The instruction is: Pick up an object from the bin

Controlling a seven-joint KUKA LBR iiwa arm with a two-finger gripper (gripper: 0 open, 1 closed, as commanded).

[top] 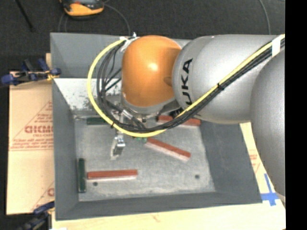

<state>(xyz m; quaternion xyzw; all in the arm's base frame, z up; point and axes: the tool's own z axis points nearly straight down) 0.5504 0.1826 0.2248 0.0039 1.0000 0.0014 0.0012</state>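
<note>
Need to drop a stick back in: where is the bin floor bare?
Bare floor lies at the view's lower right, between the diagonal red stick and the bin's lower wall. Crowded: the left side, with the flat red stick, green stick and end effector.

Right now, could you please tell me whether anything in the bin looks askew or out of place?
Nothing looks damaged or spilled. Only the middle red stick lies slanted, beside the tool; the lower red stick and the green stick lie square to the walls.
</note>
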